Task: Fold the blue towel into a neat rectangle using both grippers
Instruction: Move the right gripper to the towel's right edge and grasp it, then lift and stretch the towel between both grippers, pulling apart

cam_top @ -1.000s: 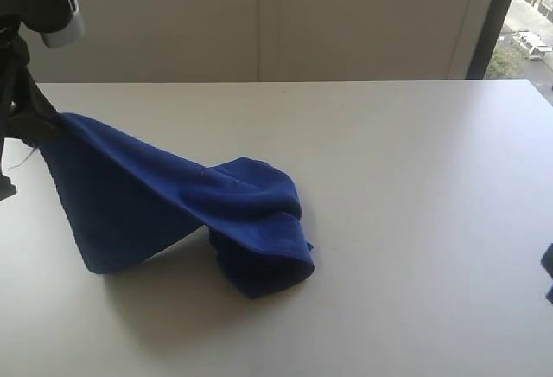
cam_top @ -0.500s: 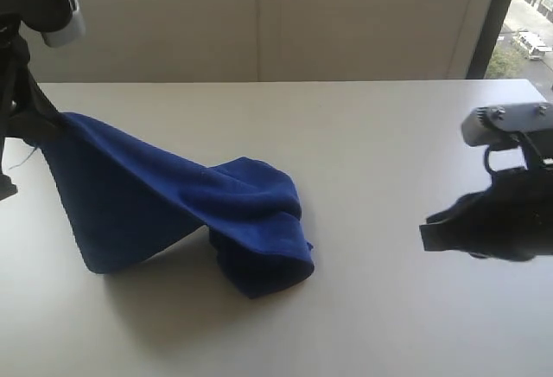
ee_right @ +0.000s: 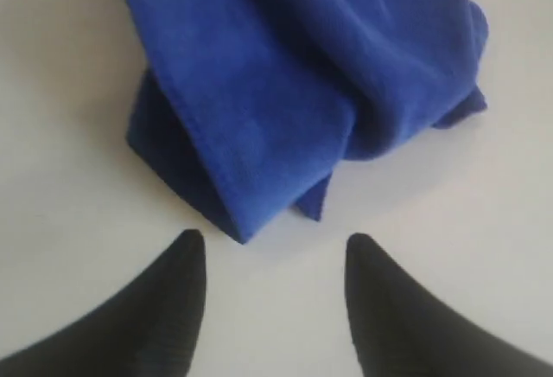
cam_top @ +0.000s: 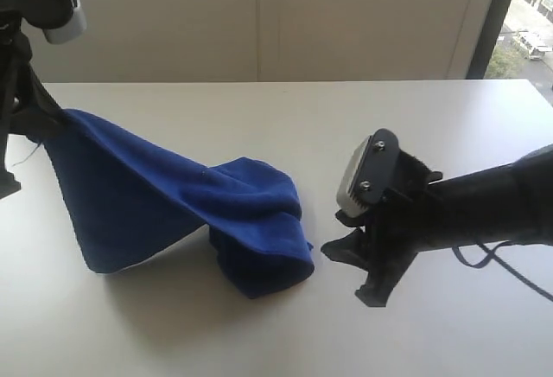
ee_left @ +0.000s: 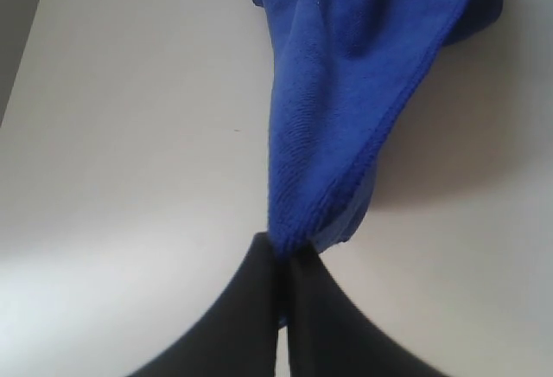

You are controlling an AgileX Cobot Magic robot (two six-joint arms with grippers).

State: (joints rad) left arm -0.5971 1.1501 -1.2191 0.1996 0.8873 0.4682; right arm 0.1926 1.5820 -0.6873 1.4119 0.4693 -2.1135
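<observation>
The blue towel (cam_top: 164, 200) is stretched from a raised corner at the far left down to a bunched heap (cam_top: 263, 252) on the white table (cam_top: 406, 126). My left gripper (cam_top: 45, 118) is shut on that raised corner; in the left wrist view the left gripper (ee_left: 282, 252) pinches the cloth (ee_left: 346, 92) between its black fingers. My right gripper (cam_top: 344, 269) stands open just right of the heap, close to the table top. In the right wrist view the right gripper (ee_right: 275, 243) has its fingertips apart with a towel corner (ee_right: 242, 226) just ahead of them, not touching.
The table's far edge meets a beige wall (cam_top: 259, 14). A window strip (cam_top: 527, 14) shows at the upper right. A black cable (cam_top: 501, 265) trails behind the right arm.
My right arm has come in from the right edge and swept left, low over the table, up to the towel's heap. The left gripper still holds the raised corner in the same place.
</observation>
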